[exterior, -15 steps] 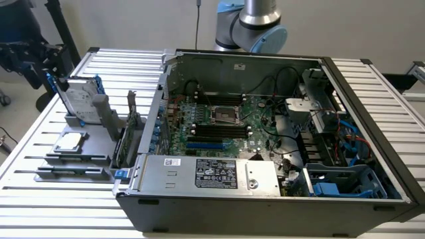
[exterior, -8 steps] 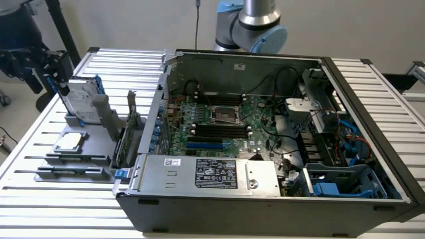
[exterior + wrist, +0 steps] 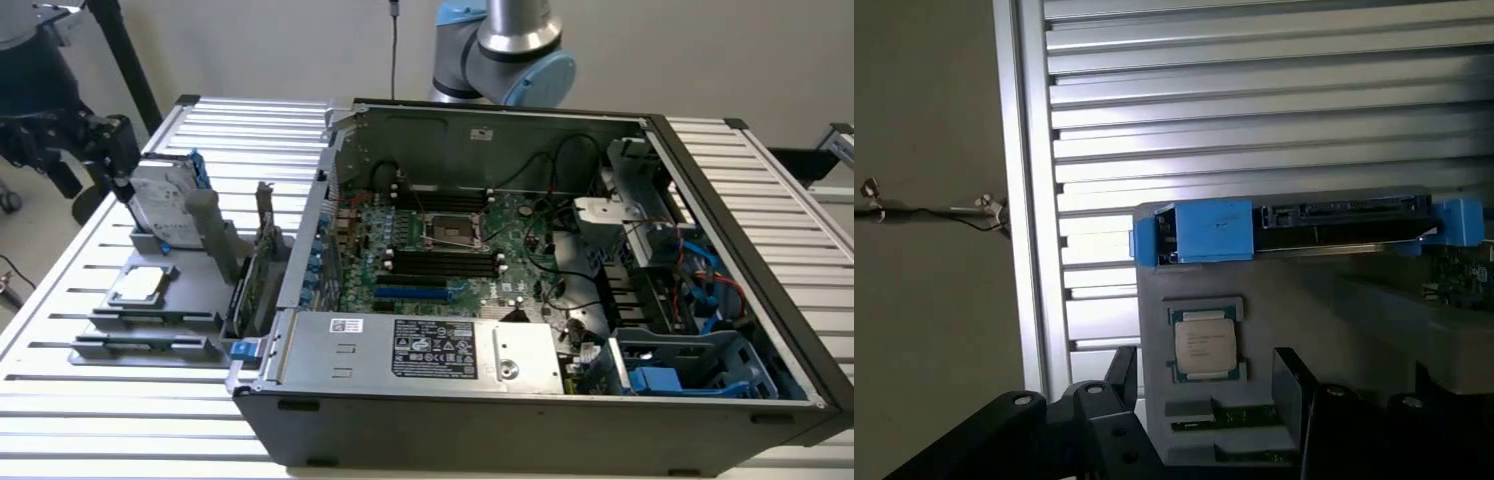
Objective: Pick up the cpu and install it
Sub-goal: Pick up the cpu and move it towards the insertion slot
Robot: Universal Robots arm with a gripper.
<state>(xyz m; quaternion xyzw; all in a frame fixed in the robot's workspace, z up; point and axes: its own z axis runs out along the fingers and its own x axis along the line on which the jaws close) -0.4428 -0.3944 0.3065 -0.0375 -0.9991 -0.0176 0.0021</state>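
Silver-topped and untouched, the cpu is shown lying flat in its recess of the grey holder, which is set on the slatted bench toward the edge at the exterior view's left, just beside the open computer case. The gripper is seen poised over the chip, its black fingers spread wide and nothing held between them. The pick-up is judged not yet made, and the motherboard socket appears unfilled, so installation is left entirely.
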